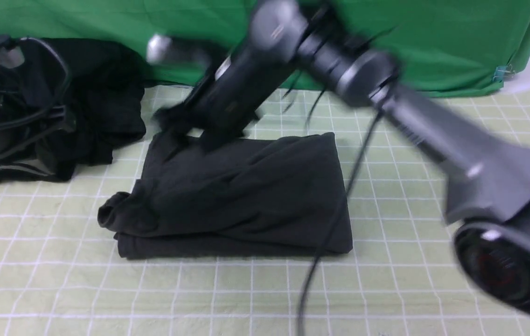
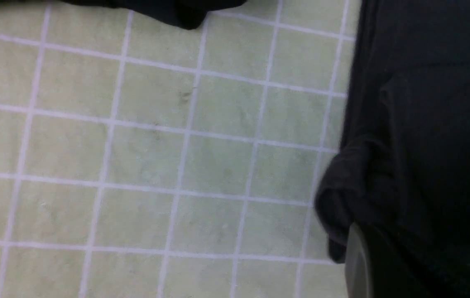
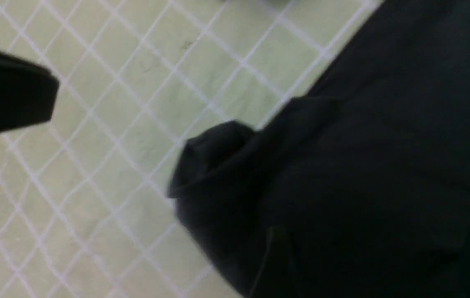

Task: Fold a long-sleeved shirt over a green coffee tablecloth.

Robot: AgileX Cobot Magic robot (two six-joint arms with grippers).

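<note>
The long-sleeved shirt (image 1: 246, 196) lies folded into a charcoal rectangle in the middle of the green coffee tablecloth (image 1: 433, 280), with a bunched lump at its front left corner. My right arm reaches across from the right, and its blurred right gripper (image 1: 174, 120) is at the shirt's back left corner; its jaws are too smeared to read. The right wrist view shows the shirt (image 3: 363, 165) and the cloth grid (image 3: 94, 165). In the left wrist view, one pale-edged finger (image 2: 356, 265) of my left gripper is beside the shirt's (image 2: 425, 124) bunched edge, above the cloth (image 2: 156, 157).
A black pile of garments (image 1: 101, 102) sits at the back left, with my left arm and its cables (image 1: 13, 107) in front of it. A vivid green backdrop (image 1: 433, 42) with a metal clip (image 1: 503, 72) closes the far side. The right arm's cable (image 1: 339, 210) hangs over the shirt.
</note>
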